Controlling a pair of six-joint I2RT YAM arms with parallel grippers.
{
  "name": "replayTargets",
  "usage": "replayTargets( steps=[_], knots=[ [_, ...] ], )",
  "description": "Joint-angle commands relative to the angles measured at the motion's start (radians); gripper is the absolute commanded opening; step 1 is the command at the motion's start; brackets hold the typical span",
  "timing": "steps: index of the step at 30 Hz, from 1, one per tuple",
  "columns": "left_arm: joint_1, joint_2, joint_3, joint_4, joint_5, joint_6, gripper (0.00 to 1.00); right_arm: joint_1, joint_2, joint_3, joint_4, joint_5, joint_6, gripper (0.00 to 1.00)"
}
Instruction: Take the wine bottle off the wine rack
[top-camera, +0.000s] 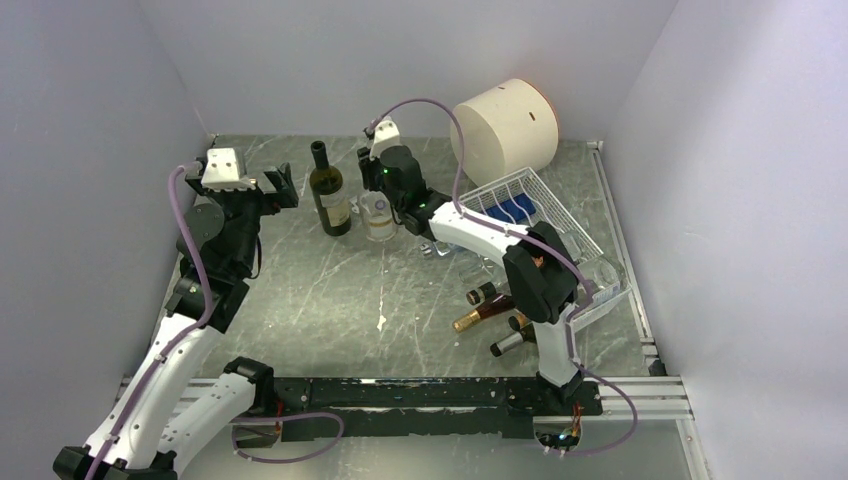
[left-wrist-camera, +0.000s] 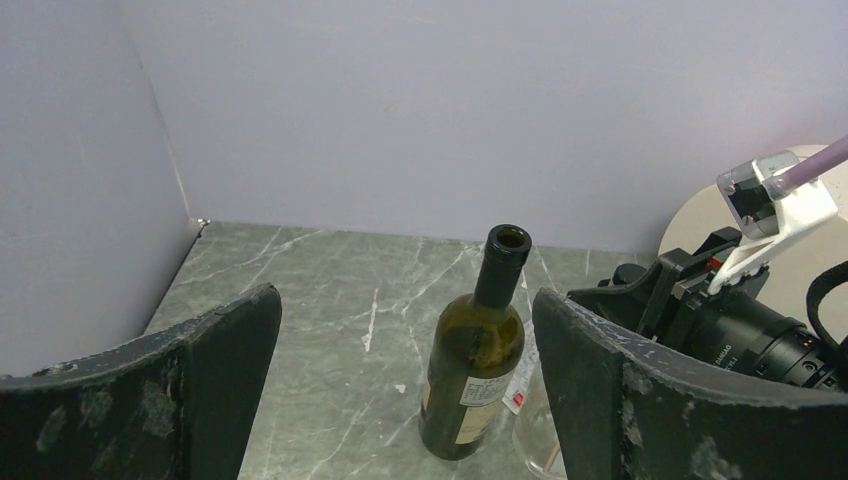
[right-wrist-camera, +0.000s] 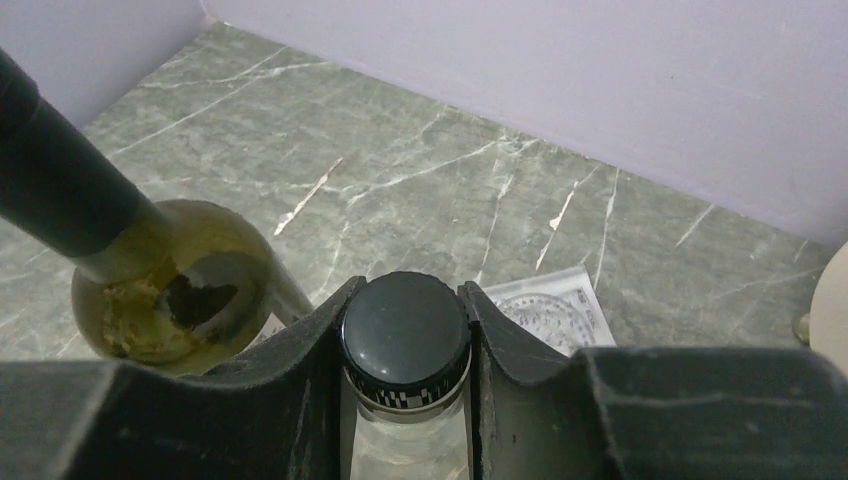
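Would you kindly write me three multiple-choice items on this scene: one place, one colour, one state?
1. Where is the wine rack? A) on the right of the table, by the cream cylinder B) far left corner C) between the arm bases
2. The clear bottle has a cap that is: A) gold B) white C) dark
3. The left hand is: A) open, empty B) shut on a bottle C) shut on a cable
Key: 1 A, the top view shows it there; 2 C, the right hand is shut on a dark cap; 3 A, jaws apart, nothing between.
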Motion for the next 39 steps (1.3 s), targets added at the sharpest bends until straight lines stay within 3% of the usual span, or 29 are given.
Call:
replayTargets(
  steps=[1, 12, 21, 39],
  knots=[
    [0.004, -0.003, 0.014, 0.031, -0.002, 0.007, 0.99, -0.013, 0.008, 0.067, 0.158, 0.012, -0.019, 0.0],
    [0.004, 0.003, 0.016, 0.028, 0.003, 0.005, 0.99, -0.04, 0.141, 0.206, 0.174, 0.011, -0.056, 0.0],
    [0.004, 0.006, 0.018, 0.029, 0.015, 0.001, 0.99, -0.029, 0.019, -0.007, 0.285, -0.039, -0.001, 0.0],
    [0.004, 0.002, 0.015, 0.032, 0.006, 0.013, 0.99, 0.007, 0.048, 0.028, 0.245, -0.124, 0.052, 0.0]
  ],
)
